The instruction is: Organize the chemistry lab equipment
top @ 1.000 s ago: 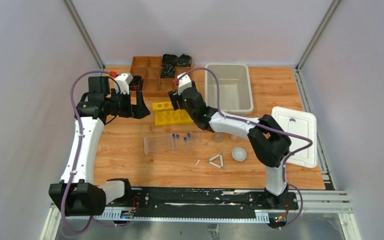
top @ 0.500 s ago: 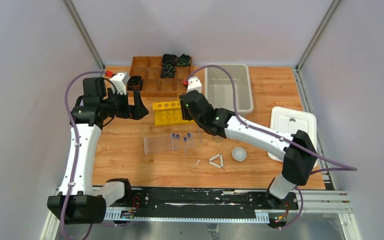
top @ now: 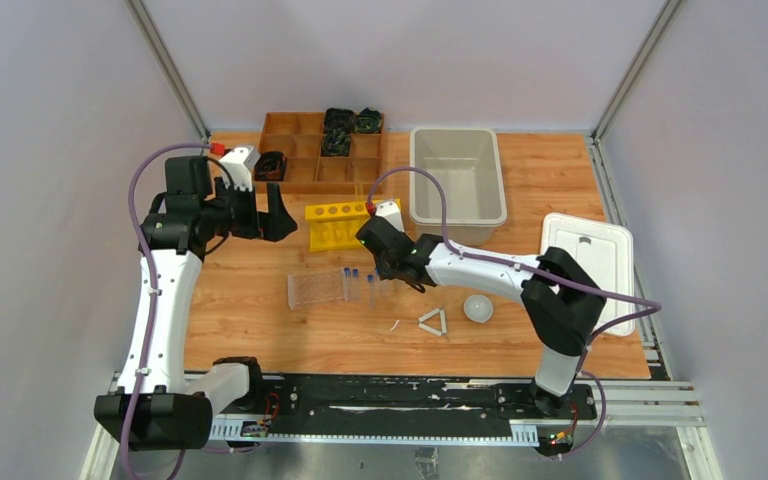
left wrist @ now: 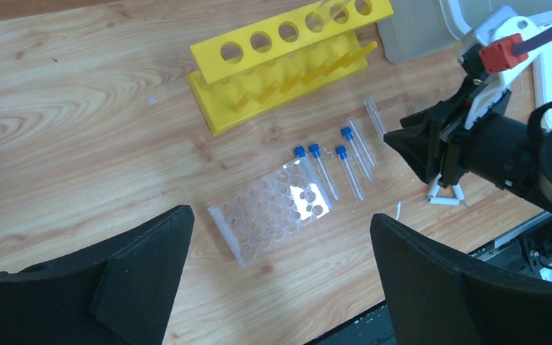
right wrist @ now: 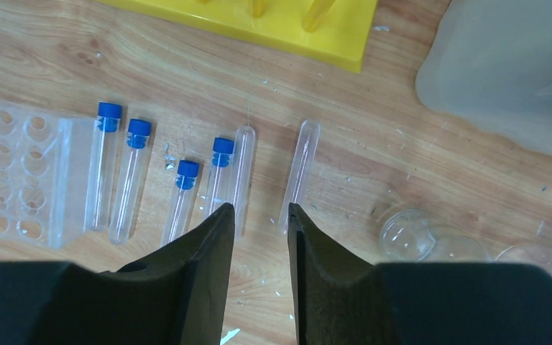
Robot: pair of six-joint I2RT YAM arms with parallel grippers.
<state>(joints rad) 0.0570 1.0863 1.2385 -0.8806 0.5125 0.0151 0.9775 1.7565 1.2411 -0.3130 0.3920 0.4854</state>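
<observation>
Two thin clear glass tubes lie uncapped on the bench (right wrist: pixel 402 144) just ahead of the right claw (right wrist: pixel 259 241), one (right wrist: pixel 242 180) just beyond one finger's tip and the other (right wrist: pixel 300 172) just beyond the other finger's tip. We see the claw's jaws drawn narrow, with a slim gap between them and only bare wood showing through. It grips nothing. Four small blue-capped tubes (right wrist: pixel 131 180) lie further out to the same side as the first glass tube, the nearest one beside that tube. A clear pitted tray (right wrist: pixel 14 172) sits beyond them. The yellow rack (right wrist: pixel 345 43) stands ahead of the claw, past the tubes' far ends. Two small glass vessels (right wrist: pixel 410 233) sit off to the opposite side, near the grey bin (right wrist: pixel 510 65).

We judge the step in hand to be picking up one glass tube for the yellow rack. As the gap stands, it sits over the bench between the two tubes, so closing here would catch nothing. We would choose one tube and widen the jaws a little. Next we would slide sideways until that tube lies between the fingers, then go down low. The tubes run lengthwise away from the claw, so the fingers already close across their width. Glass is slick and brittle, so we would close gently. The neighbouring capped tube is close enough to be nudged.

The left claw (left wrist: pixel 280 219) hangs wide open and holds nothing, well off from the tubes.
</observation>
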